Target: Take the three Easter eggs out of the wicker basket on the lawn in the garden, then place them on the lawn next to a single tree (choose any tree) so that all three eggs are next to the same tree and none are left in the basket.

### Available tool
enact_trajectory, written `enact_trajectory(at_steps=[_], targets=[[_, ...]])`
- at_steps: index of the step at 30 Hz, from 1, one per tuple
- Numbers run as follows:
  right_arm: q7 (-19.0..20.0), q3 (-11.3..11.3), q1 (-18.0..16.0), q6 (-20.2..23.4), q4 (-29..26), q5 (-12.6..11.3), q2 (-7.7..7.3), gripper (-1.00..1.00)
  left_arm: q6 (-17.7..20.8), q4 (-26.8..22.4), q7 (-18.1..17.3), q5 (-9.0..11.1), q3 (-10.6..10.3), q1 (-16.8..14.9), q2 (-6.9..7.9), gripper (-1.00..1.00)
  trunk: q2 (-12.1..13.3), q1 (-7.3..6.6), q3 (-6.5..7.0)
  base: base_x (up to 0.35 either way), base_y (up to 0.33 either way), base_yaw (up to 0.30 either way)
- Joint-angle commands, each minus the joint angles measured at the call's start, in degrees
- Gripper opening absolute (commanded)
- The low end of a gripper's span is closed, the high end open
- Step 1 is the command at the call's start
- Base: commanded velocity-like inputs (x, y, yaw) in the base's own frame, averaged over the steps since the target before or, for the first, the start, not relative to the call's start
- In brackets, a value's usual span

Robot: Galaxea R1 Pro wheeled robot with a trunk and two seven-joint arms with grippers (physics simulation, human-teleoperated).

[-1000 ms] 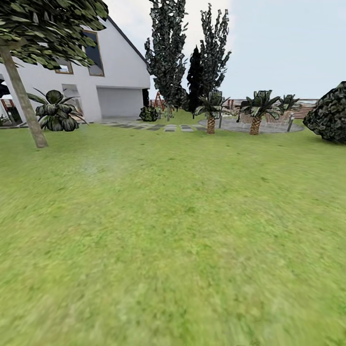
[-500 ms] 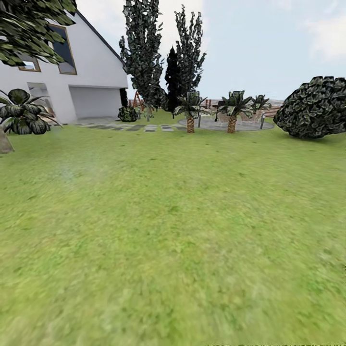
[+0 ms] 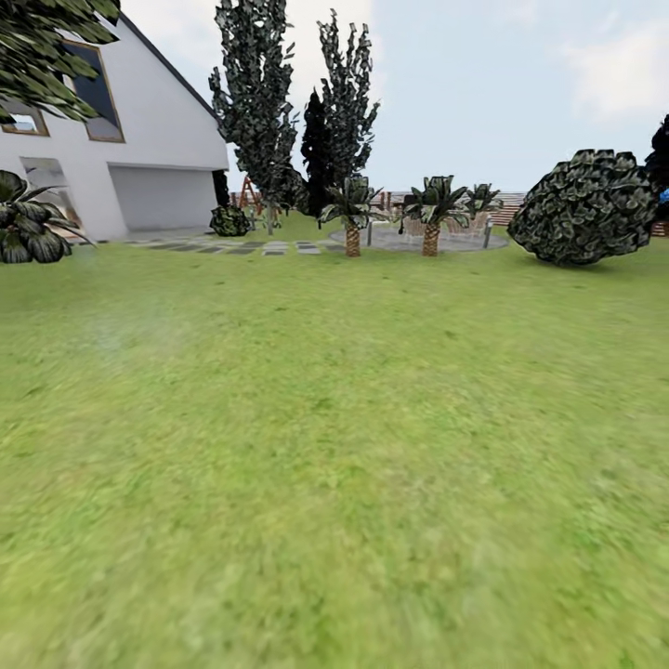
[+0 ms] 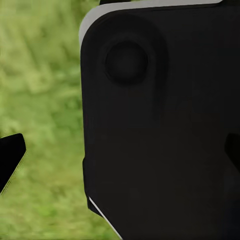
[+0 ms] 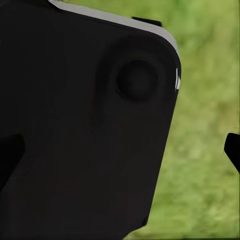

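- The lawn (image 3: 334, 483) smears into a blur toward 6 o'clock in the head view.
- The white house (image 3: 139, 158) is cut off at 9 o'clock, a leafy canopy (image 3: 46, 46) hiding its upper corner.
- A round bush (image 3: 585, 209) covers part of the fence (image 3: 506, 212) behind it.
- In both wrist views a black robot part (image 4: 165, 125) hides most of the blurred grass (image 5: 210, 150).

Right wrist camera: a dark robot body part over grass.
A large black panel (image 5: 85, 130) with a pale grey edge and a round recess covers most of the view; blurry green lawn (image 5: 205, 150) shows beside it, with a black fingertip (image 5: 232, 150) at the frame's edge.
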Motion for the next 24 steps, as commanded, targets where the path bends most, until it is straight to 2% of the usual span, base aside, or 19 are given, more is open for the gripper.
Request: enact_trajectory(at_steps=[1,24], targets=[[0.0,0.1,0.0,-0.2,0.0,0.3,0.03,1.00,0.0,0.0,0.0,0.1,0.0,0.0,0.01,1.00,0.0,0.00,-0.05,0.000,0.000,-0.282],[0.0,0.1,-0.1,-0.3,0.0,0.3,-0.01,1.00,-0.1,0.0,0.0,0.1,0.0,0.0,0.01,1.00,0.0,0.00,-0.05,0.000,0.000,-0.286]])
